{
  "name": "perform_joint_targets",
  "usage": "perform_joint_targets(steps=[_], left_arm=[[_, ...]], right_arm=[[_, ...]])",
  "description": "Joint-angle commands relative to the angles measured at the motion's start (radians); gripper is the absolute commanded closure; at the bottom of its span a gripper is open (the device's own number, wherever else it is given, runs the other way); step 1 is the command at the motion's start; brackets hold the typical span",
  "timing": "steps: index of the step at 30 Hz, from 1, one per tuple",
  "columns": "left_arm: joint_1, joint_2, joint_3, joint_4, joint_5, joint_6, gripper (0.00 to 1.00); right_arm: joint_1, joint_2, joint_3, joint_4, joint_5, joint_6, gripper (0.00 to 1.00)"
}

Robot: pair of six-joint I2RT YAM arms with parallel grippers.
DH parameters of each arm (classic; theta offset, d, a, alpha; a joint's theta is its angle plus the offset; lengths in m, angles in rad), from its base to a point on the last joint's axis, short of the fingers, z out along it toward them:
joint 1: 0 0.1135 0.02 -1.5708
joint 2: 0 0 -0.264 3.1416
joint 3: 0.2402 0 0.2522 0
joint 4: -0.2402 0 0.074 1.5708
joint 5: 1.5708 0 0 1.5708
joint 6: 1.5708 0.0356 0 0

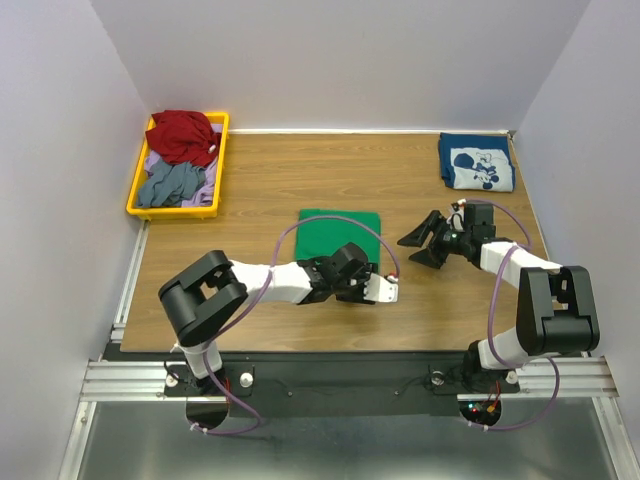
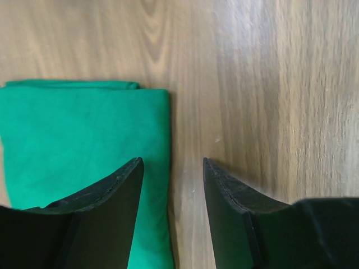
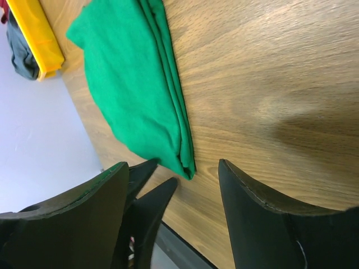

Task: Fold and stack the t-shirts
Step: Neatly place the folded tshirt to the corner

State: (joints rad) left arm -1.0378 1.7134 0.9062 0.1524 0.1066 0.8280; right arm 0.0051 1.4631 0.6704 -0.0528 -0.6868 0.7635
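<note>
**A:** Where is the folded bright green cloth t-shirt [image 1: 335,228]?

**B:** Mid-tabletop [image 1: 260,180]. The navy blue printed t-shirt [image 1: 477,163] lies folded in the far right corner, well apart.

**A:** And the fingers?

**B:** The left gripper [image 2: 171,162] stands wide astride the green shirt's front edge. The right gripper [image 1: 422,247] is wide too, and empty. The left should probably catch every layer before closing, so the fold holds.

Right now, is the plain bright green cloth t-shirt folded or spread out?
Folded. The bright green cloth t-shirt lies as a compact rectangle with stacked layers along its edge.
</note>
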Motion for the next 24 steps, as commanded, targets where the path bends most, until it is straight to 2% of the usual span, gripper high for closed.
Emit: perform_joint_targets(steps=[1, 5, 9, 10, 12, 17, 24], left_arm=[[-0.004, 0.041, 0.056, 0.073, -0.001, 0.077, 0.44], [-0.001, 0.097, 0.063, 0.113, -0.019, 0.095, 0.51], [0.013, 0.111, 0.079, 0.121, 0.001, 0.066, 0.74], [0.016, 0.109, 0.083, 0.115, 0.025, 0.05, 0.86], [0.025, 0.095, 0.1, 0.093, 0.056, 0.031, 0.98], [0.065, 0.052, 0.174, 0.015, 0.183, -0.053, 1.0], [0.091, 0.052, 0.255, -0.03, 0.234, -0.118, 1.0]], right_arm=[[-0.001, 0.006, -0.006, 0.007, 0.023, 0.031, 0.29], [-0.001, 0.036, -0.015, 0.008, 0.003, 0.063, 0.28], [-0.001, 0.054, -0.012, 0.011, 0.02, 0.065, 0.27], [-0.001, 0.06, -0.008, 0.011, 0.023, 0.063, 0.26], [-0.001, 0.069, -0.002, 0.019, 0.026, 0.079, 0.25], [-0.001, 0.12, -0.011, 0.103, -0.014, 0.175, 0.22], [0.044, 0.144, -0.029, 0.264, -0.013, 0.29, 0.14]])
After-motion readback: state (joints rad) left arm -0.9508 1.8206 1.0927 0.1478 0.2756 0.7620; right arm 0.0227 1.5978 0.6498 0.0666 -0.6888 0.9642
